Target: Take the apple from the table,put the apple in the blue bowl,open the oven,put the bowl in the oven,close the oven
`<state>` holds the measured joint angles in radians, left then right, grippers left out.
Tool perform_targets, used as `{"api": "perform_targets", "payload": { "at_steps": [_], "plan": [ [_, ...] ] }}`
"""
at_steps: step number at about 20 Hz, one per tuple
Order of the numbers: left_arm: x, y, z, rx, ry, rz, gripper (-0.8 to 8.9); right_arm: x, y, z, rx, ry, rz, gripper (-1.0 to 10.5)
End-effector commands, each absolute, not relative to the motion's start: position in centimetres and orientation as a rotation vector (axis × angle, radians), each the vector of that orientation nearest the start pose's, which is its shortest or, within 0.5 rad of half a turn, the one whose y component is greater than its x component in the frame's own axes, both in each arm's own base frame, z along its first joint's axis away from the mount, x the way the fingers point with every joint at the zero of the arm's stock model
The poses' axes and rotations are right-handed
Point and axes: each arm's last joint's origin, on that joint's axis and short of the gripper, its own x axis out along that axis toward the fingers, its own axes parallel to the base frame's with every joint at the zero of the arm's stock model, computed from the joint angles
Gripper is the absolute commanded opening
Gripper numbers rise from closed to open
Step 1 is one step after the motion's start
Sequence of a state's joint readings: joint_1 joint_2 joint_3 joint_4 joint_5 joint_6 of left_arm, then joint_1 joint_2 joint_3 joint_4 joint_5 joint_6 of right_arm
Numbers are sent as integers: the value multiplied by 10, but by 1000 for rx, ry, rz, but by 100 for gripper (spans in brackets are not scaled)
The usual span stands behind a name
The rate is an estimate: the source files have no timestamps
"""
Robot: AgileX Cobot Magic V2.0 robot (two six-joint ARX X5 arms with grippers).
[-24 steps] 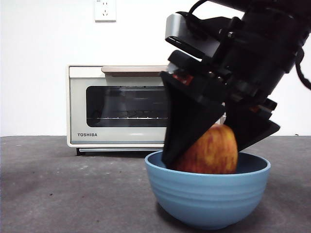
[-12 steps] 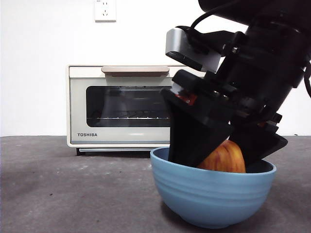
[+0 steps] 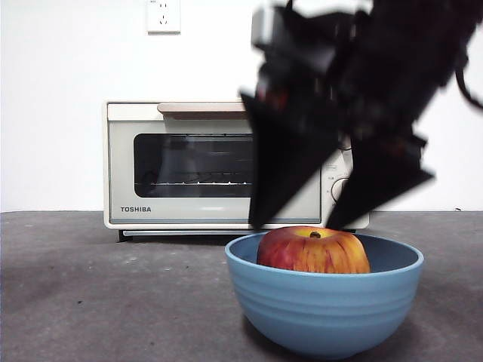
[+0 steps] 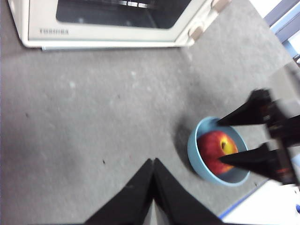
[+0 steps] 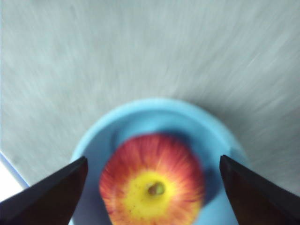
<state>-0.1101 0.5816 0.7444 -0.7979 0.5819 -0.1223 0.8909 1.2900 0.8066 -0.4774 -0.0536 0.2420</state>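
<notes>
Right claw (image 3: 294,225) spread above apple (image 3: 313,250)

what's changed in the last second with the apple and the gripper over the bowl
The right gripper let go of the apple and rose clear of it, jaws open. The apple now lies alone in the blue bowl, stem end up. The bowl shifted slightly. The oven stayed shut, and the left gripper waits closed above the table.

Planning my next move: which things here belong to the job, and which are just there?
Job:
- apple, lying in the bowl
- blue bowl
- oven, door shut
- right pincer, open above the apple
- left pincer, shut, away from the bowl

Just there:
- wall socket
- table
</notes>
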Motion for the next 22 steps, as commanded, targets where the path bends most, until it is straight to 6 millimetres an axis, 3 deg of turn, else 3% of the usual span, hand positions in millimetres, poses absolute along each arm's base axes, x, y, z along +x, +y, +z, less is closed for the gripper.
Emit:
{"api": "perform_targets", "payload": {
  "at_steps": [1,4,6,9,12,15,22],
  "plan": [
    [109,-29,301,-269,623,-640,7,154,195,246,-241,926,744,450],
    [123,-31,307,-289,573,-642,7,153,180,275,-279,841,608,450],
    [137,-35,315,-290,544,-649,7,153,164,284,-312,812,473,450],
    [164,-45,328,-269,503,-660,7,154,135,281,-375,903,273,450],
    [194,-61,338,-243,488,-676,7,160,118,276,-358,994,214,450],
    [222,-79,340,-209,496,-695,7,164,114,272,-273,1044,278,450],
    [268,-106,338,-130,506,-677,7,161,111,257,-267,1106,267,449]
  ]
}}
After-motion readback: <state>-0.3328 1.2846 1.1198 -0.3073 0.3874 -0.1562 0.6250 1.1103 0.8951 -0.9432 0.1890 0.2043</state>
